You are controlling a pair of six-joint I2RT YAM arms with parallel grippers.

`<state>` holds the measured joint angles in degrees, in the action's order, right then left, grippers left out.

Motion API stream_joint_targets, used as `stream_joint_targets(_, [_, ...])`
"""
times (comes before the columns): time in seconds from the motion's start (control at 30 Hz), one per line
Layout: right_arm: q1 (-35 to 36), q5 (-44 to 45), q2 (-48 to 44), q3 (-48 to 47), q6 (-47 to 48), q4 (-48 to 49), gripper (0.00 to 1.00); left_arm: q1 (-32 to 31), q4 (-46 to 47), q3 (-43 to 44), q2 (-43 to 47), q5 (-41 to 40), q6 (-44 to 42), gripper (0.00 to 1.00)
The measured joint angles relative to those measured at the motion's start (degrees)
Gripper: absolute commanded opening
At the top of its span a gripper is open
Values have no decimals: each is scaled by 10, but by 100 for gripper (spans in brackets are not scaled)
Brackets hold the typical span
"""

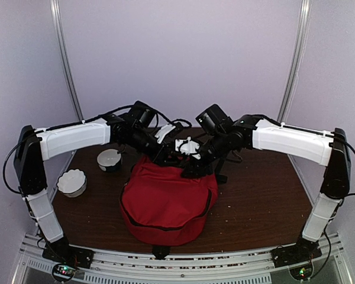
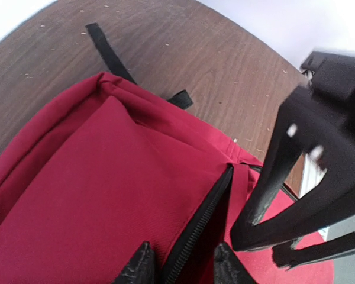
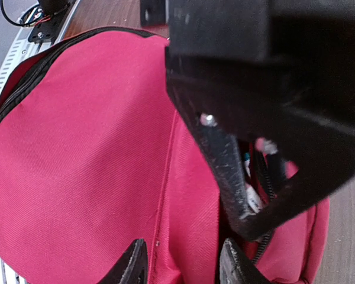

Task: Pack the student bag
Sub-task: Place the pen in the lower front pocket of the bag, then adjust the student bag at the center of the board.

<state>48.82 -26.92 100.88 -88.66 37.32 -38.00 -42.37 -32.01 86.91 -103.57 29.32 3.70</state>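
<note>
The student bag (image 1: 165, 198), a large red backpack with black zipper trim, lies in the middle of the table. Both grippers meet over its far top edge. My left gripper (image 1: 167, 155) is open, and its fingertips (image 2: 143, 267) straddle the black zipper edge (image 2: 201, 219) of the bag's opening (image 2: 183, 269). My right gripper (image 1: 193, 164) is open over a fold of red fabric (image 3: 183, 269) just beside that opening. Inside the opening, small white and teal items (image 3: 249, 192) show, too hidden to name. Each gripper shows in the other's wrist view, close by.
Two white bowls stand left of the bag, one at the back (image 1: 109, 160) and a fluted one nearer (image 1: 72, 182). A black strap (image 2: 109, 53) trails from the bag onto the brown tabletop (image 1: 260, 195). White walls enclose the table.
</note>
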Motion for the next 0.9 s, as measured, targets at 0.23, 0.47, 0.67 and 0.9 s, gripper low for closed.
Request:
stream_joint_targets(0.23, [1,-2,11,7,-2,-3,42,-5,-34,-32,85,-137,5,51])
stream_joint_targets(0.47, [1,15,17,19,-5,6,39,11,-23,-136,212,-228,65,51])
stream_joint_targets(0.67, [1,31,16,29,-4,5,29,15,-14,-253,255,-212,125,52])
stream_joint_targets(0.9, [1,36,-36,106,0,8,22,18,7,-322,284,-174,173,49])
